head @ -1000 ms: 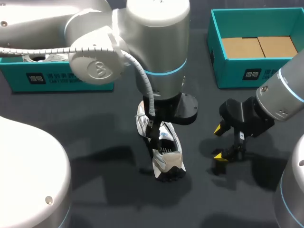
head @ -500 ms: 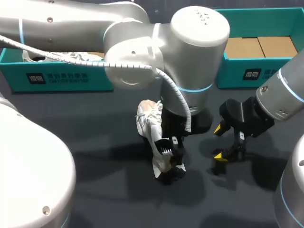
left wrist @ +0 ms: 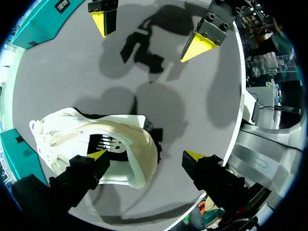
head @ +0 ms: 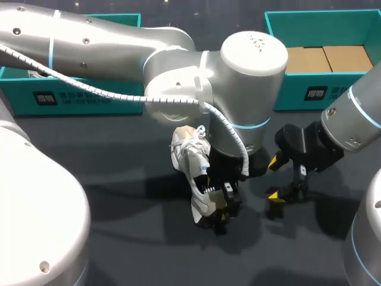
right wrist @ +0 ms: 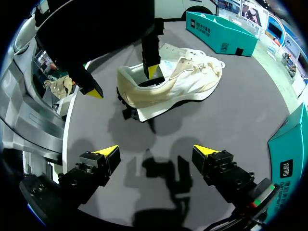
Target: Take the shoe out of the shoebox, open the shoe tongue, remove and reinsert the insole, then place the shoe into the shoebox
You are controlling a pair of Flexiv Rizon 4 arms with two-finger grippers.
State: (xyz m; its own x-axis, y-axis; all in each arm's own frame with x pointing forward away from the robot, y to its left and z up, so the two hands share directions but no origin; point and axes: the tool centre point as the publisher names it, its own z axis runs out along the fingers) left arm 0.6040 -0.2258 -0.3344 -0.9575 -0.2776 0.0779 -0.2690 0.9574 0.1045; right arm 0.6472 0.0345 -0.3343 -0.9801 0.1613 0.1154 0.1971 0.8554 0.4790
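A white sneaker (head: 191,168) lies on the dark table, its heel towards the front edge. My left gripper (head: 222,204) hangs over that heel and is open. In the left wrist view one fingertip (left wrist: 99,155) sits inside the sneaker's (left wrist: 72,134) opening and the other stands outside, with the heel wall between them. The right wrist view shows the same straddle of my left gripper (right wrist: 122,82) on the sneaker (right wrist: 178,84). My right gripper (head: 274,179) stands open to the right of the shoe, holding nothing (right wrist: 156,156).
A teal shoebox (head: 71,98) stands at the back left, partly behind my left arm. A second teal box (head: 297,89) with a cardboard bottom is at the back right. Bare dark table lies in front of the shoe.
My left arm has swung right and forward along the shoe, and its gripper has come down over the heel. The right arm and the shoe have stayed put.
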